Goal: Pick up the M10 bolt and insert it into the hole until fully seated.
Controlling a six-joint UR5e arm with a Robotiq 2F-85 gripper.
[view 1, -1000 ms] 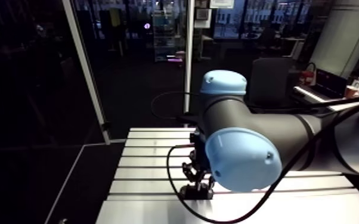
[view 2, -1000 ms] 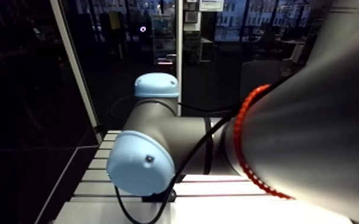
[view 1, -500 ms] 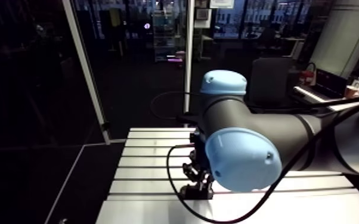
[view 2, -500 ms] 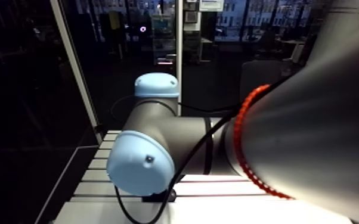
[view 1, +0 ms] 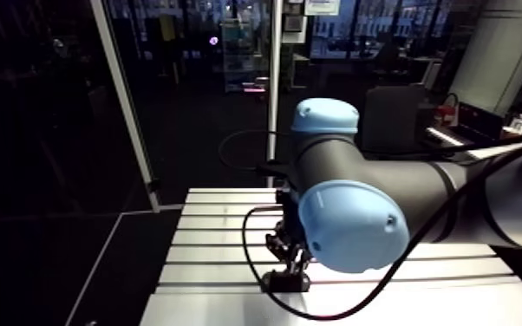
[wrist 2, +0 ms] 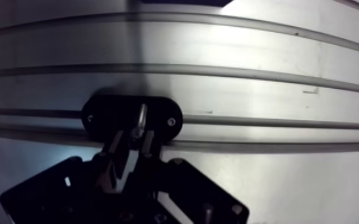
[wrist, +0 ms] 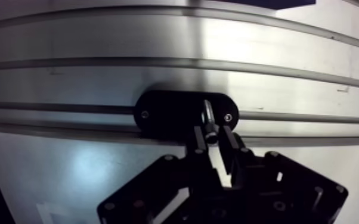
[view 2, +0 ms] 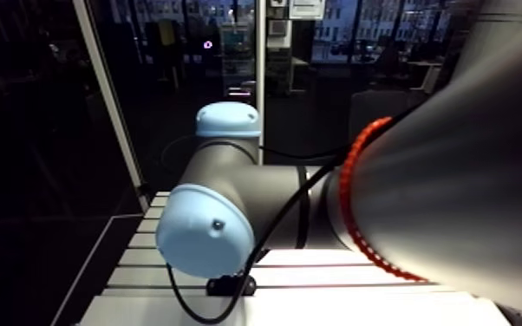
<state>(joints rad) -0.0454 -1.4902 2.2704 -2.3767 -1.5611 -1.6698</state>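
bolt (wrist: pixel 208 117) btwn claw (wrist: pixel 213 142) tips, over blk plate (wrist: pixel 169 113)

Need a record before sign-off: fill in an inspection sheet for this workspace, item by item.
Surface: slotted aluminium table, bare metal with long slots.
Job's things: M10 bolt points its shank at the middle of the black oval block. Its head stands off the block, so it is not seated. How deep the tip sits cannot be told.
Clutter: nothing seen.
Grippers: claw shut on the M10 bolt, with the block just ahead of it.
Cables: black cables along the arm.
Surroundings: glass walls, with a dim office beyond.
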